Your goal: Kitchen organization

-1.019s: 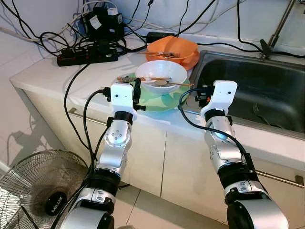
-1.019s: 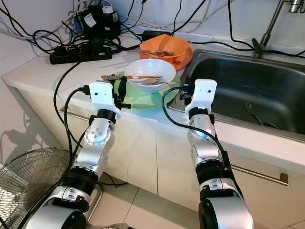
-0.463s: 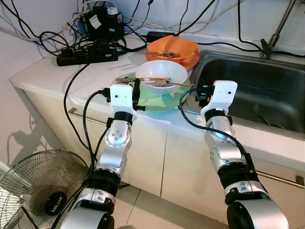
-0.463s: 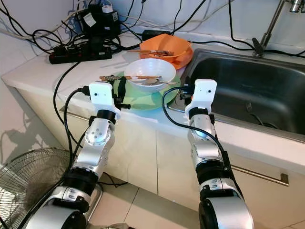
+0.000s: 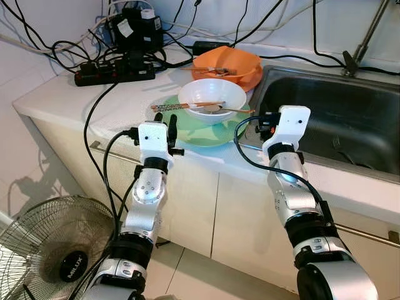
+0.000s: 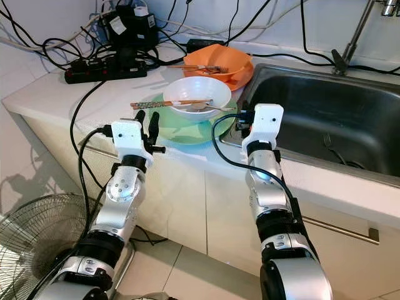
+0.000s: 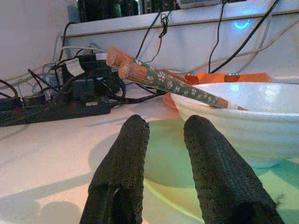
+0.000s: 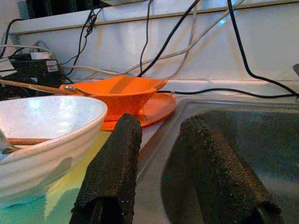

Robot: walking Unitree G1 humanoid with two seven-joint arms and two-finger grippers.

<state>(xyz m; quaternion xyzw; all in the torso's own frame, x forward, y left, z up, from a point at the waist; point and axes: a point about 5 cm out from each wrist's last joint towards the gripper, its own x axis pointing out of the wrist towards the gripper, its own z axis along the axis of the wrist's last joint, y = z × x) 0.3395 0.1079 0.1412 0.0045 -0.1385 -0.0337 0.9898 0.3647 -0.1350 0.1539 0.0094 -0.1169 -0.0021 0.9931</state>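
A white bowl [image 5: 212, 99] stands on a green plate [image 5: 209, 134] on the counter, with patterned chopsticks [image 5: 190, 105] lying across its rim and a spoon inside. My left gripper [image 5: 165, 120] hovers at the plate's near-left edge, open with nothing between its fingers [image 7: 126, 154]; the chopstick ends [image 7: 122, 65] stick out just above and beyond it. My right gripper [image 8: 162, 128] is open and empty, at the counter's front edge between the green plate and the sink [image 5: 340, 122]. An orange bowl [image 5: 228, 62] on an orange plate sits behind the white bowl.
A black power strip [image 5: 115, 74] and a tangle of cables [image 5: 134, 31] crowd the counter's back left. A fork lies in the sink. A tap stem [image 5: 362, 37] rises at the back right. A floor fan [image 5: 53, 247] stands low on the left, beside the cabinets.
My left gripper has drawn back from beside the bowl, to the left and toward the counter's front edge. The right arm and the dishes have stayed put.
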